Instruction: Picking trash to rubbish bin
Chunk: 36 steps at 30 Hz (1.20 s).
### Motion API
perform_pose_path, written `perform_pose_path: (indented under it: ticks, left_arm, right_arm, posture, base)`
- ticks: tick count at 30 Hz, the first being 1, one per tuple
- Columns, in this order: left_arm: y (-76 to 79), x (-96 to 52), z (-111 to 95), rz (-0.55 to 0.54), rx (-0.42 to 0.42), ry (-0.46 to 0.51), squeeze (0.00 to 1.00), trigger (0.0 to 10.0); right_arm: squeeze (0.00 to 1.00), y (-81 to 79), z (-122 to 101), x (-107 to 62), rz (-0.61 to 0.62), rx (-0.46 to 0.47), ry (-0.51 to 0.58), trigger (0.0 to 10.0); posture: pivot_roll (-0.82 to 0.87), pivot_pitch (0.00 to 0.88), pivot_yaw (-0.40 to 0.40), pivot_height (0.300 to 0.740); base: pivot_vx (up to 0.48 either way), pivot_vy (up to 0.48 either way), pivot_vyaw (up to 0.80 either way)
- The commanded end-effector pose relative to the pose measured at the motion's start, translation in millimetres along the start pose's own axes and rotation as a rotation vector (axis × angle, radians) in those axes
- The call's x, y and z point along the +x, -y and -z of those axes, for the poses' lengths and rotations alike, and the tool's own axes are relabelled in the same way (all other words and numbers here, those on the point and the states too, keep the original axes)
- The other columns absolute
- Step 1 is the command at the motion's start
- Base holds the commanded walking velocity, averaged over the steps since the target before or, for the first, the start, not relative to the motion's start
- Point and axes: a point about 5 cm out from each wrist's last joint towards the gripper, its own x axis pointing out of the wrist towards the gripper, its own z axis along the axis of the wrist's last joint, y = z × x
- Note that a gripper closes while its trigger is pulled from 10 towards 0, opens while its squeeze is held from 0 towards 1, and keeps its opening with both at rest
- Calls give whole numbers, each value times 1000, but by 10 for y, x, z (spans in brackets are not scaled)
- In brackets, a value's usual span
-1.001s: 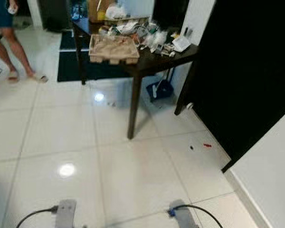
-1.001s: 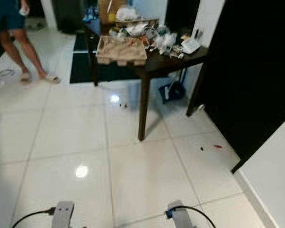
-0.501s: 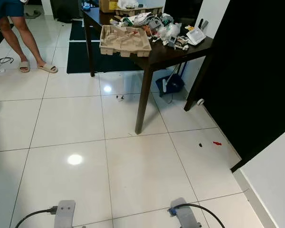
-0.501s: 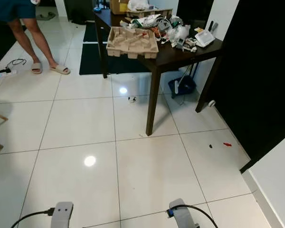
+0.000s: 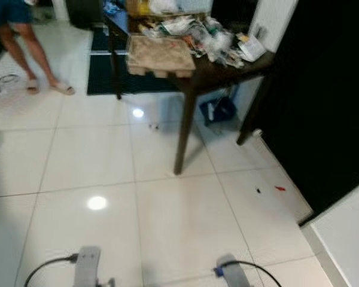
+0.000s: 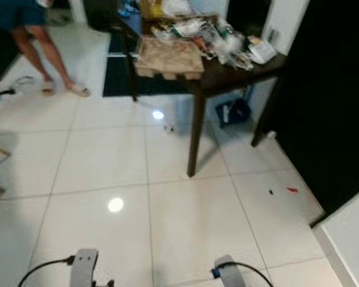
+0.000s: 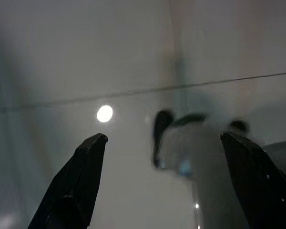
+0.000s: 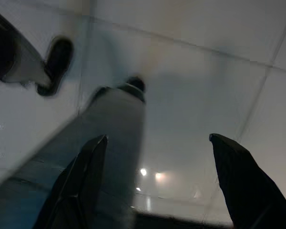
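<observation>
Small bits of trash lie on the white tiled floor: a red scrap (image 5: pixel 279 188) and a dark speck (image 5: pixel 258 191) near the black wall at right, and a small dark-and-white bit (image 5: pixel 154 126) beside the table. The dark table (image 5: pixel 209 73) carries a heap of plastic wrappers and packets (image 5: pixel 212 39) and a cardboard tray (image 5: pixel 159 55). Both arms hang low, with their silver wrists at the bottom edge of the eye views. My left gripper (image 7: pixel 164 162) is open over bare tile. My right gripper (image 8: pixel 159 164) is open too, with nothing between its fingers.
A person's legs in sandals (image 5: pixel 33 66) stand at the far left. A blue dustpan (image 5: pixel 217 110) sits under the table. A dark rug (image 5: pixel 105 75) lies behind. A black wall (image 5: pixel 323 89) and a white surface (image 5: pixel 347 239) bound the right side. A cable (image 5: pixel 3 81) lies at far left.
The camera has swung and tilted slightly, shifting the whole scene and blurring it. The person's legs stay at the far left. Both arms still hang low.
</observation>
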Motion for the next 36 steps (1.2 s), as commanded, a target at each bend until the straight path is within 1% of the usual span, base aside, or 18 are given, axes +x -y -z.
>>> perform_pose_path:
  ticks: [1,7,11,16,18,24,29,33,35,36]
  left_arm:
    - [39,14,-28,12,6,6,0,10000]
    - [31,9,-16,10,-2,5,0,10000]
    - [31,8,-12,10,-4,5,0,10000]
    - [32,7,-6,10,-7,6,0,10000]
    - [32,6,-4,11,-7,5,0,10000]
    - [27,2,9,11,-8,2,0,10000]
    - [25,0,17,11,-8,-1,0,10000]
    - [23,-3,31,9,-9,-5,0,10000]
    - [22,-5,43,7,-8,-9,0,10000]
    - [22,-5,43,7,-8,-9,0,10000]
  right_arm:
    - [0,46,130,-23,-7,1,-43,10000]
    - [0,132,157,-46,2,-5,-47,10000]
    - [0,135,157,-47,2,-5,-47,10000]
    - [0,55,111,-22,-7,-6,-40,10000]
    - [0,-13,70,-3,-14,-8,-34,10000]
    - [0,-81,22,15,-18,-7,-24,10000]
    - [0,-92,4,19,-17,-3,-19,10000]
    - [0,-84,3,18,-14,-6,-19,10000]
    - [0,-29,24,5,-7,-4,-17,10000]
    - [0,-29,24,5,-7,-4,-17,10000]
  posture:
    - [140,54,-51,740]
    - [142,55,-50,740]
    - [145,54,-53,740]
    - [146,56,-54,740]
    - [146,57,-53,740]
    - [145,59,-51,740]
    - [145,60,-52,740]
    - [148,61,-54,740]
    - [149,61,-55,740]
    - [149,61,-55,740]
  base:
    - [281,0,0]
    - [330,0,0]
    - [378,0,0]
    - [376,0,0]
    - [379,0,0]
    - [379,0,0]
    - [377,0,0]
    - [379,0,-709]
    - [364,0,-800]
    - [364,0,-800]
